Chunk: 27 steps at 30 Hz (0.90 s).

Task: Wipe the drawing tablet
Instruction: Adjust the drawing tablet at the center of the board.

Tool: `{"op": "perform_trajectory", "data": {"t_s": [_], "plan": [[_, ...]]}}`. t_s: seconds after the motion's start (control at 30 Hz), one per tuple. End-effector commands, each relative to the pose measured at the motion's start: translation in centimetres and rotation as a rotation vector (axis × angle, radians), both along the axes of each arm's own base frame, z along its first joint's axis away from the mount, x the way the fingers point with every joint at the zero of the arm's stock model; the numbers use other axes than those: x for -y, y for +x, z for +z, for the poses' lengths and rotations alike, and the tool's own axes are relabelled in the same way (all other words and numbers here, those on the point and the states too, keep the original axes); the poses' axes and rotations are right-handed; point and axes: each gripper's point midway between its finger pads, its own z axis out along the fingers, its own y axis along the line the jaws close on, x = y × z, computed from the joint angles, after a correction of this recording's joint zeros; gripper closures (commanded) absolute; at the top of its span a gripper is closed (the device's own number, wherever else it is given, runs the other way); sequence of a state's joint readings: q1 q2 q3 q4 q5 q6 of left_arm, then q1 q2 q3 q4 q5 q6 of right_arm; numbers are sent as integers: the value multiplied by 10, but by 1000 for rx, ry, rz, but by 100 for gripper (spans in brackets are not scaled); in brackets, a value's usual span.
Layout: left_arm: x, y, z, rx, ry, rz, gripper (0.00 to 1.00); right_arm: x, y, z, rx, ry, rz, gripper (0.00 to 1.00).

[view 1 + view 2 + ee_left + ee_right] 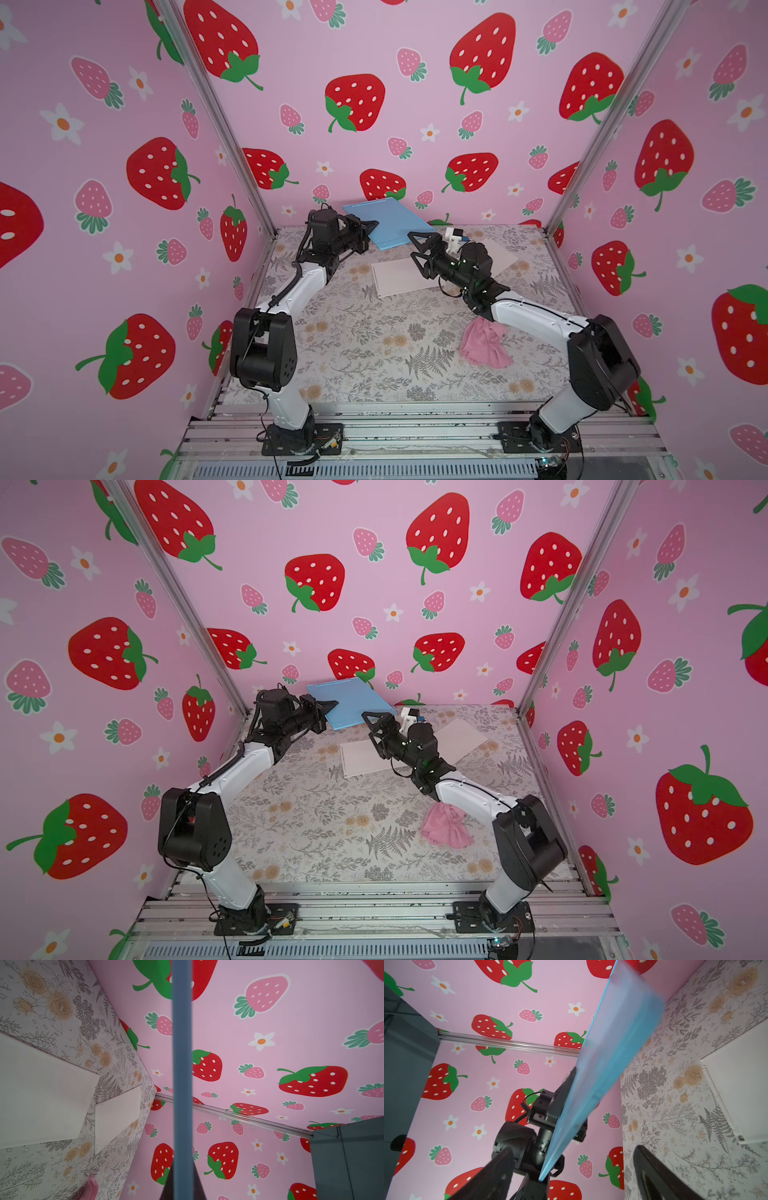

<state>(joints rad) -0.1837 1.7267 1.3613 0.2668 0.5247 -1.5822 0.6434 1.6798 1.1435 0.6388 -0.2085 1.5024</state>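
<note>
Far centre: blue drawing tablet (390, 222), tilted and lifted off the table (353, 332), pinched at its left edge by the tightly closed left gripper (368, 227); contact point masked by the black fingers. Left wrist view: only the tablet's thin edge. Right wrist view: tablet blurred. Just beside its near edge, the right gripper (417, 249), spread wide, holding nothing. Near right: pink cloth (486, 345), partly hidden under the right arm. Mid-table: two white sheets (399, 276), one largely covered by that arm.
</note>
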Motion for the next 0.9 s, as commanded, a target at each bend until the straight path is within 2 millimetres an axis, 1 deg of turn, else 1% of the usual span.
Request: {"op": "perform_trajectory", "data": {"t_s": [0.0,0.03,0.1,0.13,0.2,0.23,0.27,0.3,0.37,0.4,0.43,0.5,0.57,0.6,0.63,0.67,0.73,0.77,0.8,0.87], "plan": [[7,-12,30,77,-42,-35,100,-6,10,50,37,170,-1,27],[7,-13,30,77,-42,-34,100,-7,13,51,39,175,-4,35],[8,-16,28,76,-43,-37,100,-8,19,51,37,187,-18,59],[7,-16,27,75,-41,-36,100,-8,20,50,30,190,-26,66],[8,-19,25,71,-38,-38,100,-6,22,47,20,186,-42,92],[8,-20,24,68,-36,-38,100,-5,22,44,14,176,-50,100],[9,-22,21,63,-30,-43,100,-2,22,40,0,159,-58,100],[10,-24,20,60,-21,-50,91,0,21,36,-8,142,-63,100],[11,-32,9,25,22,-73,55,9,19,23,-40,86,-57,100],[11,-39,4,1,51,-87,47,14,17,17,-50,61,-47,100],[8,-48,-6,-38,105,-104,40,22,15,9,-53,29,-32,100],[-6,-75,-37,-171,286,-126,29,37,5,-10,-55,-59,24,100],[-32,-107,-63,-280,516,-132,28,42,-20,-31,-50,-160,192,100],[-44,-119,-72,-326,597,-127,27,41,-33,-41,-44,-202,283,100],[-56,-135,-82,-380,674,-132,27,40,-51,-53,-39,-255,399,100],[-66,-145,-87,-402,735,-138,27,37,-72,-65,-30,-300,521,100],[-81,-165,-95,-445,839,-161,27,37,-108,-85,-46,-336,699,100],[-88,-174,-99,-466,888,-174,27,39,-121,-94,-63,-333,761,100],[-92,-181,-103,-479,918,-190,27,41,-129,-102,-82,-332,799,100],[-96,-194,-114,-492,948,-228,27,44,-137,-117,-107,-340,855,100]]}}
